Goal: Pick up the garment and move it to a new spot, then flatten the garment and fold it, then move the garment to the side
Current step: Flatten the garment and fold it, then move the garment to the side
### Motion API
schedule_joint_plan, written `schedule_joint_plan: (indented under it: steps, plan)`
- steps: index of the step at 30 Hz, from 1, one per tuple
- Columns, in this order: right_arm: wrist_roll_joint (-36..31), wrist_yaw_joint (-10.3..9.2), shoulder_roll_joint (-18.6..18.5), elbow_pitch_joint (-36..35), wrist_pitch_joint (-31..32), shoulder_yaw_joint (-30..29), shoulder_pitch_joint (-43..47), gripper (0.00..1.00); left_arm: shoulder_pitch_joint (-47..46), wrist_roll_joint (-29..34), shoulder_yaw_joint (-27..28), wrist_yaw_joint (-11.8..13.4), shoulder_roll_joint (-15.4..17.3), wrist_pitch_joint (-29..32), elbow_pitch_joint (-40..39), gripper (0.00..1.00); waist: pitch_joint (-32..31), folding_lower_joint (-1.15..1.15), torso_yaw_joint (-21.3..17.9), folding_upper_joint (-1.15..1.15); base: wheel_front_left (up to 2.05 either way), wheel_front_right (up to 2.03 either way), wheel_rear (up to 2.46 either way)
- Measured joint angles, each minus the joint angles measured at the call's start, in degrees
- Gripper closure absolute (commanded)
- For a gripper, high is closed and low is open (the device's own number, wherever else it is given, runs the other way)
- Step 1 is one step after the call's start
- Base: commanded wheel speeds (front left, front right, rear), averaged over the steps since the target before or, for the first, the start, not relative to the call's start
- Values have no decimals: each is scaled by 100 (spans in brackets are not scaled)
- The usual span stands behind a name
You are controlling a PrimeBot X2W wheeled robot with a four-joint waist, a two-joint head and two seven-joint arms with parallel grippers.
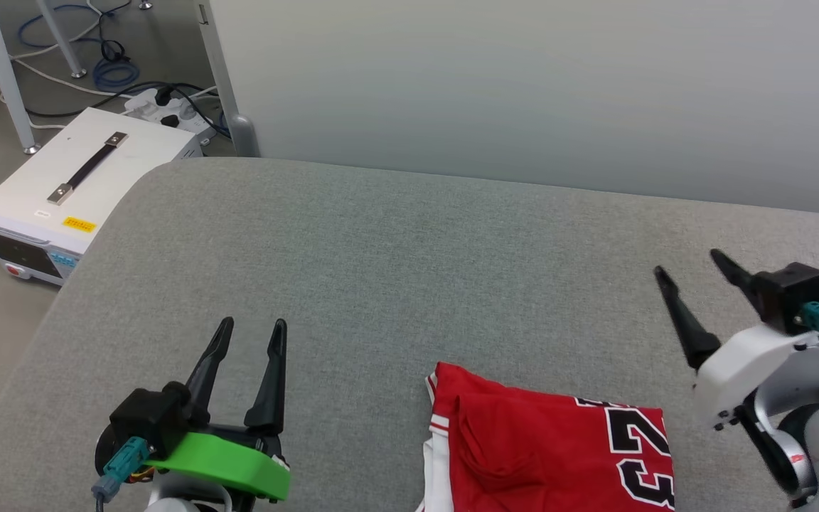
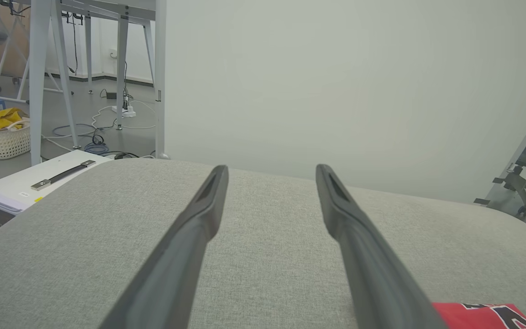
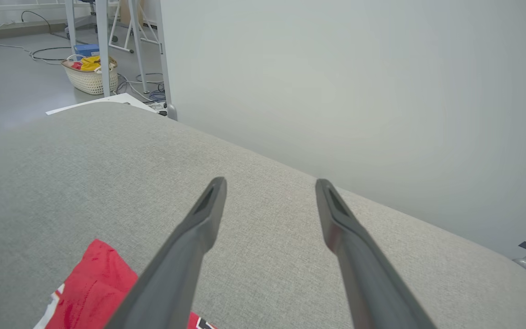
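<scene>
On table point(image 1: 381, 284), folded garment point(image 1: 523, 441); head view: number point(image 1: 640, 455); left wrist: basket point(image 2: 0, 141).

Left gripper point(image 2: 271, 168) is out over the grey padded table point(image 2: 267, 256), dark fingers spread wide with fabric showing between them. Bottom right corner, a red edge of the garment point(image 2: 464, 317) with black lettering lies flat just beside one finger. Off left on the floor, there's a white box point(image 2: 25, 183) with a black handle, and a basket point(image 2: 0, 141) of yellow cloth.
</scene>
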Motion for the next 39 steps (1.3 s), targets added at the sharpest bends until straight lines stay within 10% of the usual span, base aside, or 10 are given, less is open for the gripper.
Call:
schedule_joint_plan:
  steps: [17,39]
  plan:
    - [-448,0,626,-710,-1391,-1579,1323,0,19,-8,-231,0,-99,0,-118,0,203,0,-159,0,0,0,0]
    - [-569,0,1010,-620,-1411,-1494,1530,0,143,10,-303,0,-187,0,-146,0,282,0,-192,0,0,0,0]
